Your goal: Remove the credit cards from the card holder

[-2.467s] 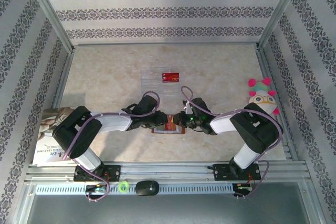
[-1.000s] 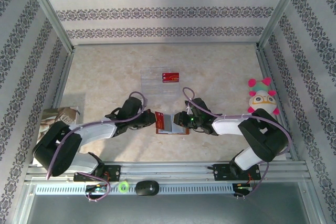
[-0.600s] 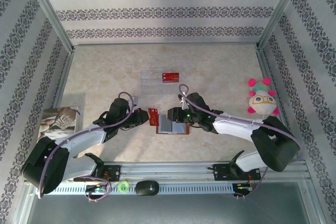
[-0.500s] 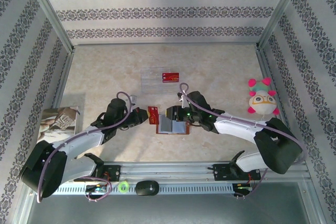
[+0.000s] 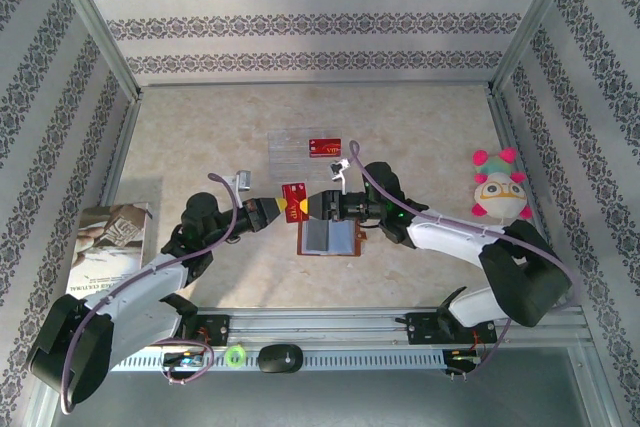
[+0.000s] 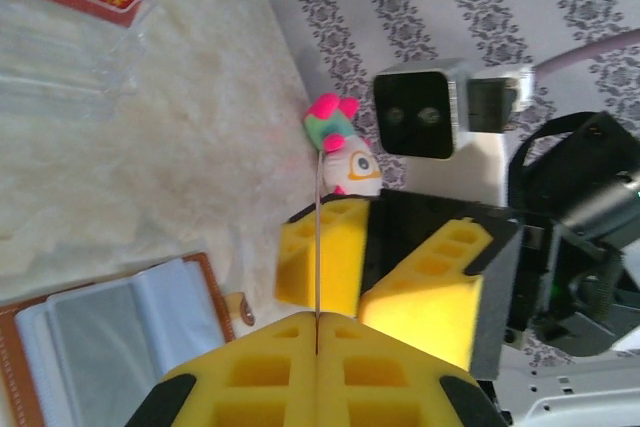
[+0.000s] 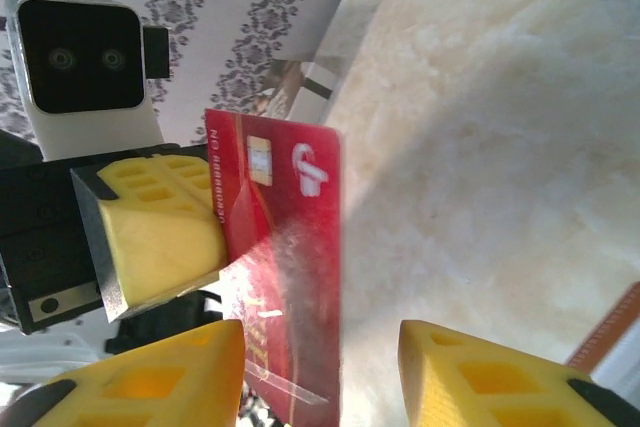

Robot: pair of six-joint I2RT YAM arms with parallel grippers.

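Two red cards are in sight. One red card (image 5: 294, 201) is clamped in the left gripper (image 5: 278, 207), whose yellow jaws are closed on its left end and hold it off the table (image 5: 200, 137), just beyond the far left corner of the wallet (image 5: 328, 237). In the left wrist view the card (image 6: 320, 207) shows edge-on as a thin line rising out of the closed left gripper (image 6: 317, 342).

From the right, the right gripper (image 5: 322, 205) meets the card's free end. Its jaws stand apart with the card (image 7: 285, 207) between them. The right wrist view shows the card close to the left finger (image 7: 150, 377) and a clear gap to the right one, so this gripper (image 7: 318, 342) is not clamping it.

On the table between the arms, the wallet lies open with its brown rim and grey-blue sleeves facing up (image 6: 110, 347).

Farther away a clear tray (image 5: 290, 159) sits on the table with the other red card, marked VIP (image 5: 324, 147), in its right part.

A plush toy (image 5: 497, 189) stands at the right edge, well apart from the wallet. At the near left a magazine (image 5: 105, 247) lies flat.
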